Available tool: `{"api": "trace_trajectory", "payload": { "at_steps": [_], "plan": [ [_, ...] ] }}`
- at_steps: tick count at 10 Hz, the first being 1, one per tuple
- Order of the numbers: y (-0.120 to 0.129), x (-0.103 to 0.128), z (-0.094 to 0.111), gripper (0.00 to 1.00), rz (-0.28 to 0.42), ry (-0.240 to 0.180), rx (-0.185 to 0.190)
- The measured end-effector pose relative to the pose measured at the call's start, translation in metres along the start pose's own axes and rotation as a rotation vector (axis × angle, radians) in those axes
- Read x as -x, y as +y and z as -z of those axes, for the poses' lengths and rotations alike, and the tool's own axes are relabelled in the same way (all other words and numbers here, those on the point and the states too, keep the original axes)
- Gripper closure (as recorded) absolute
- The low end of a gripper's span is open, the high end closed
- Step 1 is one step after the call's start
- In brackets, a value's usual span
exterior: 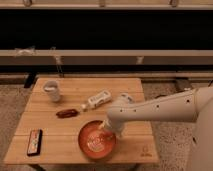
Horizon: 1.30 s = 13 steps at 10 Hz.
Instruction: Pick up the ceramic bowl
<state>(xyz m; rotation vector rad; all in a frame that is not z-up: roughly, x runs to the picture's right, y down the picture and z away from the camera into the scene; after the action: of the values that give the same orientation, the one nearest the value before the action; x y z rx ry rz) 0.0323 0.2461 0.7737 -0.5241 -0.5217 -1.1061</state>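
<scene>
The ceramic bowl is a wide, shallow, glossy orange-red dish near the front edge of the wooden table. My white arm reaches in from the right, and my gripper hangs over the bowl's upper right rim, pointing down into it. The wrist hides most of the fingers. The bowl rests on the table.
A white cup stands at the table's back left. A white bottle lies on its side near the middle, with a dark reddish packet to its left. A black flat object lies at the front left corner.
</scene>
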Motion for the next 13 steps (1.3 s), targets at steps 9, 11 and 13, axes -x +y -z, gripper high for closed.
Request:
{"api": "trace_trajectory", "payload": {
  "at_steps": [9, 11, 13],
  "plan": [
    [0.024, 0.012, -0.014, 0.87, -0.043, -0.089, -0.102],
    [0.023, 0.009, 0.003, 1.0, -0.055, -0.081, -0.169],
    [0.021, 0.006, 0.02, 1.0, -0.065, -0.07, -0.23]
  ]
}}
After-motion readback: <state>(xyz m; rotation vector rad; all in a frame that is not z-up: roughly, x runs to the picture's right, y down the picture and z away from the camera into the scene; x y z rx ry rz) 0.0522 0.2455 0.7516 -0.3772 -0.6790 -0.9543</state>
